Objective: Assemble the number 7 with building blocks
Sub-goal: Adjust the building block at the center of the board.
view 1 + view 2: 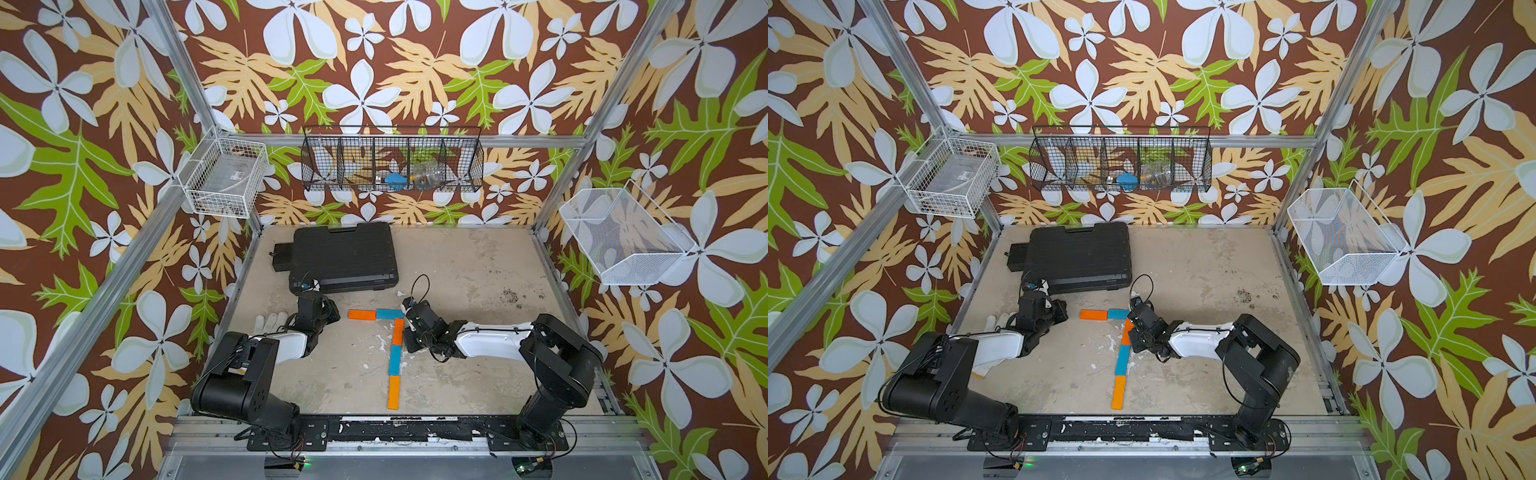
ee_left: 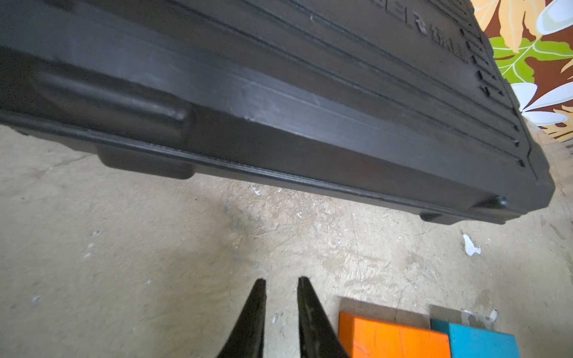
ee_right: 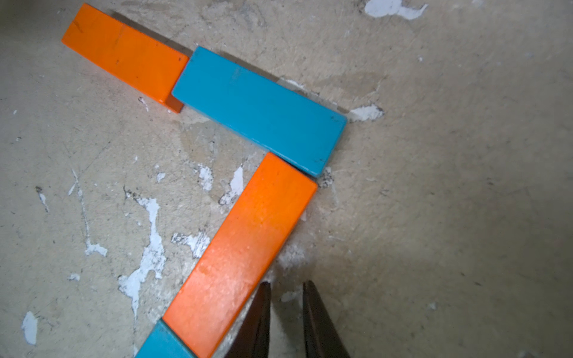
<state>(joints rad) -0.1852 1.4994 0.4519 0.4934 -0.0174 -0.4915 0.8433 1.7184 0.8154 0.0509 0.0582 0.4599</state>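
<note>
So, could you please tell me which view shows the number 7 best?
A top view: the number 7 lies unobstructed. The right wrist view catches only its corner; the left wrist, part of its top stroke.

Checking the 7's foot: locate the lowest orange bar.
In a top view the lowest orange bar lies near the table's front edge, end to end with a blue bar.

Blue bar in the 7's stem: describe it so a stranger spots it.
Find the big black case at the back of the table; the number 7 lies just in front. Down its long stroke, the blue bar is the middle piece, with orange bars at both ends; the other blue bar sits in the top stroke.
</note>
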